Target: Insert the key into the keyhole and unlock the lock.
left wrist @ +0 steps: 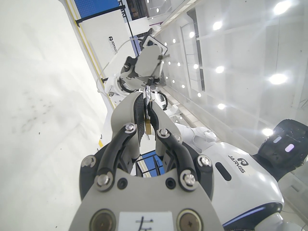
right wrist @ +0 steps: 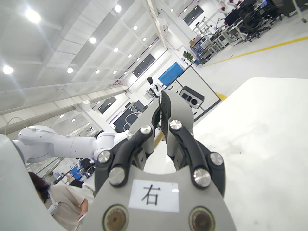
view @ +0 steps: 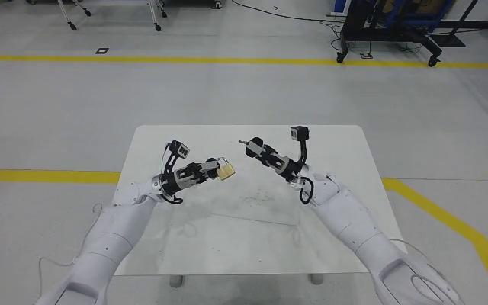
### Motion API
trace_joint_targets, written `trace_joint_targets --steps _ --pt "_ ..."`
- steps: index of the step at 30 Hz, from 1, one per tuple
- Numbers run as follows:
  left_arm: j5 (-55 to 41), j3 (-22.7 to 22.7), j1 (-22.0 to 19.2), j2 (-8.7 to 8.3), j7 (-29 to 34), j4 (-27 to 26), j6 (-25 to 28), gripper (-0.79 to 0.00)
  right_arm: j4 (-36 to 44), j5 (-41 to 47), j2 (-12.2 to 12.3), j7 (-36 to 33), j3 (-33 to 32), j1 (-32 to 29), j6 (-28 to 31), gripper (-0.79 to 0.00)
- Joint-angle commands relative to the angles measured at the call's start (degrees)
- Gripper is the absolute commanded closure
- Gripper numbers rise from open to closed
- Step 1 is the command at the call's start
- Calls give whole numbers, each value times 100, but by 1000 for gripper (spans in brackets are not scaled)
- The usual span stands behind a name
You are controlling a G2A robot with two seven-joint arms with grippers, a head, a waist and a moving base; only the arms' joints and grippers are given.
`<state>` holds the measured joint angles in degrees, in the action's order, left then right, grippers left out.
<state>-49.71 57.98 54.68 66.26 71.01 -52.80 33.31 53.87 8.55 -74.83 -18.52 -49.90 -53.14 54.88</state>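
Observation:
My left gripper [view: 216, 168] is shut on a brass padlock [view: 225, 169] and holds it above the white table [view: 335, 229], left of centre. In the left wrist view the lock's brass body [left wrist: 147, 125] and silver shackle [left wrist: 147, 94] sit squeezed between the ribbed pads of the left gripper [left wrist: 145, 97]. My right gripper [view: 252, 146] hovers a little to the right of the lock and farther back. It is shut on a small key [view: 242, 142] whose tip points toward the lock. In the right wrist view the right gripper [right wrist: 160, 98] has its fingers pressed together, hiding the key.
Dark scuff marks [view: 255, 200] speckle the table's middle, below the two grippers. The table's edges lie well away from both grippers. A dark wheeled cart [view: 389, 30] stands on the floor far behind.

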Motion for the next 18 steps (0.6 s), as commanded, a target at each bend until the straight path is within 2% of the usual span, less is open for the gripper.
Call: trace_joint_targets --steps 1,3,6,13,18 --pt "-150 64 105 13 -113 -106 111 0 143 -266 -20 508 -71 -132 -256 0" --pt "-327 130 215 36 -258 -188 255 0 346 -415 -58 960 -91 -295 -456 0" --pt "-205 144 348 65 -491 -388 490 0 552 -374 -121 1258 -46 -453 -793 0" --pt "376 88 585 66 -1119 -720 1117 0 830 -669 -228 1424 74 -521 -1357 0" --pt "499 25 608 36 -1290 -753 1288 0 1027 -820 -250 1344 63 -613 -1377 0"
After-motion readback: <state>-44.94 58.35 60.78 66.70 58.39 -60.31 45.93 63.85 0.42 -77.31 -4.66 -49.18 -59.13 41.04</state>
